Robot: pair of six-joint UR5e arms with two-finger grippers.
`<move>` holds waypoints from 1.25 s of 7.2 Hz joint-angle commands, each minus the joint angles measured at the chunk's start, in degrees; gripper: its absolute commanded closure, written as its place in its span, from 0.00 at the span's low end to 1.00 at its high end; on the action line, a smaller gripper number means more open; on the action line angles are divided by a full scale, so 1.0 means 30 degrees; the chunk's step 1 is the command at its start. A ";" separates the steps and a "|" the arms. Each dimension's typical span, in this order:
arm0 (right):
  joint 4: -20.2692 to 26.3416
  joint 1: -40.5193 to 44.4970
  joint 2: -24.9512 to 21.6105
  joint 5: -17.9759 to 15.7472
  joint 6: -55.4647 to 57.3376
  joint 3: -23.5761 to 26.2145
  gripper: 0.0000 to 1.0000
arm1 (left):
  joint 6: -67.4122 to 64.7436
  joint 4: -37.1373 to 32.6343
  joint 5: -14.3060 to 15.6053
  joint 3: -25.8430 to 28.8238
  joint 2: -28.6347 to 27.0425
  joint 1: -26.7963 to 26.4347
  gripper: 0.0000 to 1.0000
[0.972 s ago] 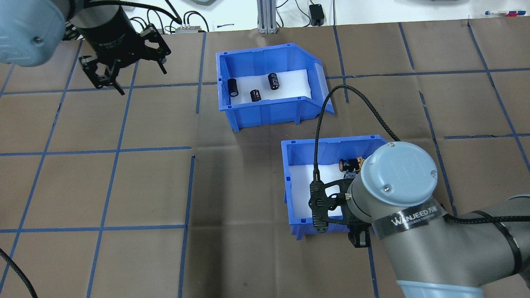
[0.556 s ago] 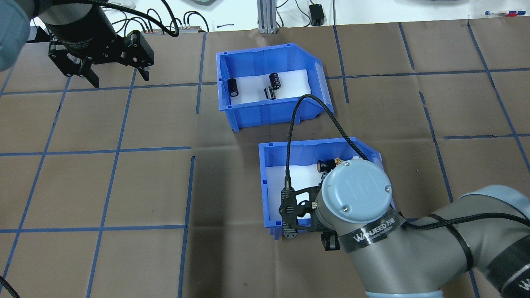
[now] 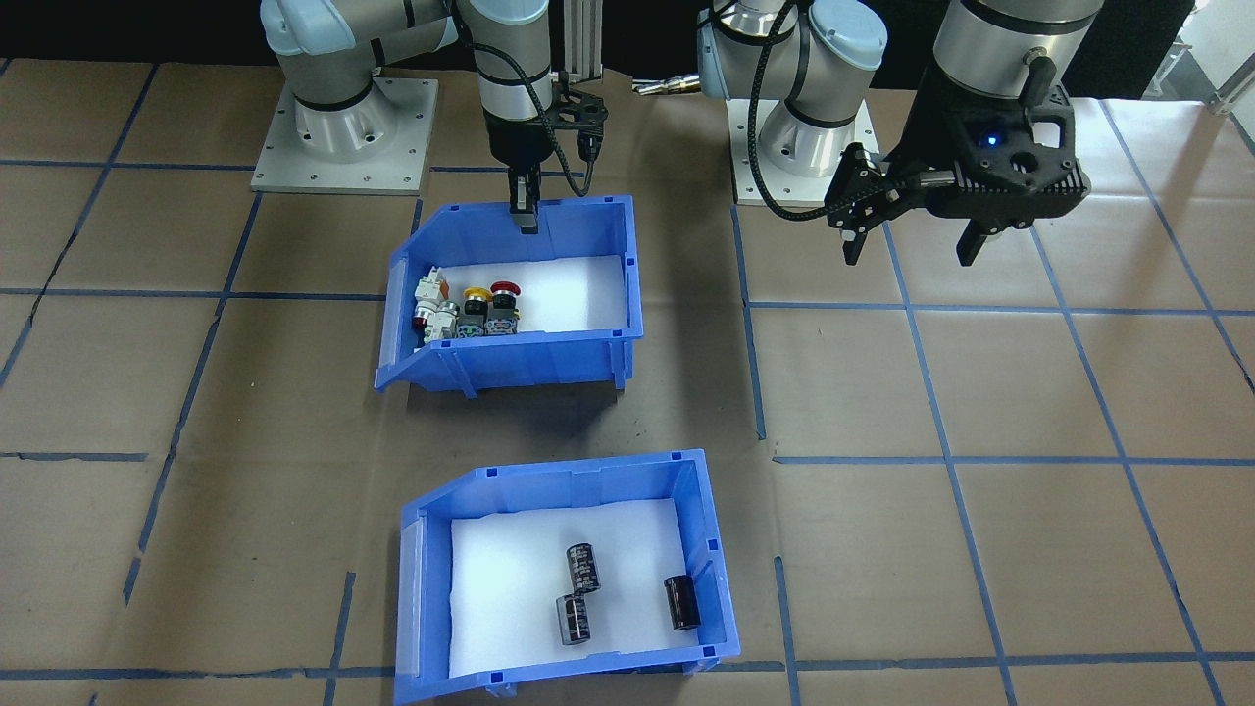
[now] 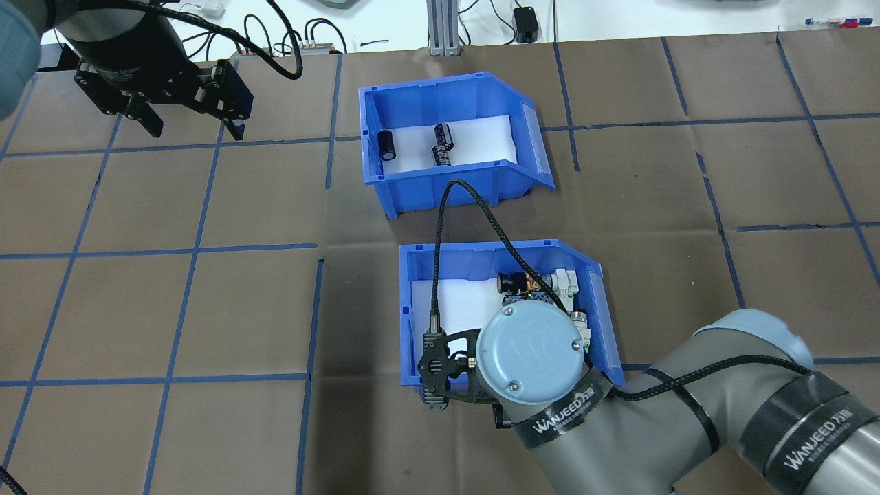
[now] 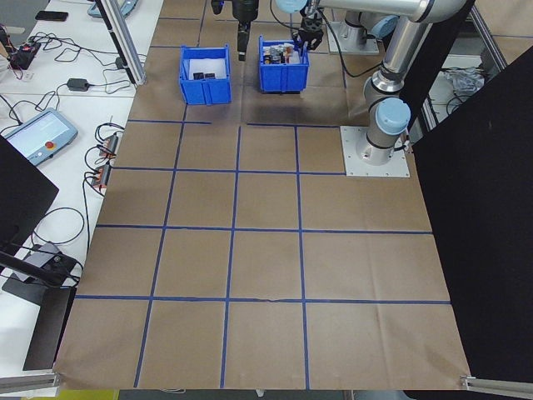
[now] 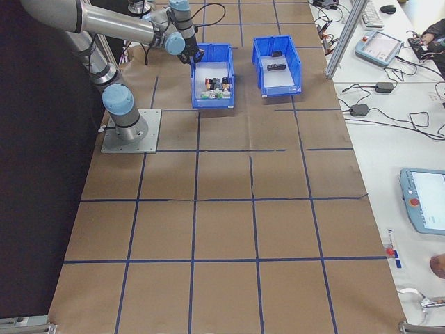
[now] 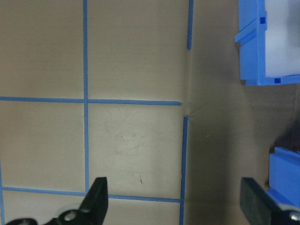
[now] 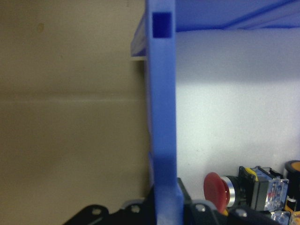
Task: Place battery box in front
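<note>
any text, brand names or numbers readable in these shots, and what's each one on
"WANJEED" on the black band around the right arm's wrist, followed by small characters too small to read.
"WANJEED" again on a second black band further up the same arm, partly cut off at the frame edge.
The dark cells in the battery box carry light print, too small to read.
Nothing legible on the switch box or the table.

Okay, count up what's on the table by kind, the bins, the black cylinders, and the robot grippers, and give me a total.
Blue bins: 2, the battery box and the switch bin
Dark cylindrical cells in the battery box: 3
Grippers: 2, the left gripper and the right gripper
Total: 7
</note>
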 commanded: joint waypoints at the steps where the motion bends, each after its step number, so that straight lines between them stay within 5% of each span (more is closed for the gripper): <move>1: -0.0040 0.0100 0.0065 0.0038 0.0287 0.0046 0.81 | 0.0229 0.0077 -0.0351 0.0035 -0.0265 0.0019 0.00; 2: -0.0040 0.0071 0.0123 0.0241 0.0316 0.0047 0.10 | 0.0638 -0.0010 -0.1252 0.0006 -0.0150 -0.0010 0.00; 3: 0.0018 0.0071 0.0182 0.0011 0.0287 -0.0011 0.00 | 0.0700 -0.0127 -0.1348 0.0035 -0.0120 -0.0010 0.00; 6: 0.0834 -0.0571 0.0007 -0.0079 0.0258 -0.1526 0.00 | 0.0906 -0.0304 -0.1438 -0.0023 -0.0003 -0.0068 0.00; 9: 0.3553 -0.3430 -0.0052 -0.0080 0.0287 -0.4833 0.00 | 0.0906 -0.0363 -0.1379 -0.0024 -0.0002 -0.0068 0.00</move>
